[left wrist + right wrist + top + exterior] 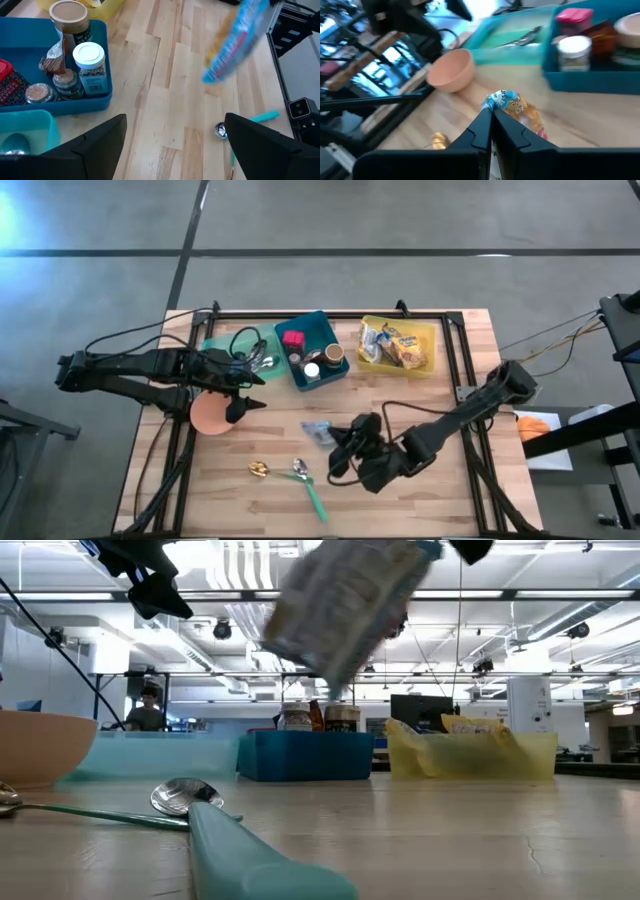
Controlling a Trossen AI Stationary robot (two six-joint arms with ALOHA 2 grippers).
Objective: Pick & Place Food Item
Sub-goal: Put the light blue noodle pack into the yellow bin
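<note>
Wooden slats form the tabletop (pixel 420 500), which stands on a grey floor. Along its far edge sit three bins: a teal tray (pixel 222 344) holding cutlery, a blue bin (pixel 313 374) with jars and a red box, and a yellow bin (pixel 369 363) with packaged snacks. A peach bowl (pixel 208 416) rests near the left arm. Two spoons, one gold (pixel 259 470) and one with a green handle (pixel 312 492), lie toward the near edge.

Right tool (pixel 491 116): fingers together, clamped on the top edge of a snack packet (pixel 517 111). The packet hangs clear of the tabletop, near the centre, in front of the blue bin.

Left tool (pixel 256 389): fingers apart, holding nothing, hovering over the bowl and beside the teal tray.
</note>
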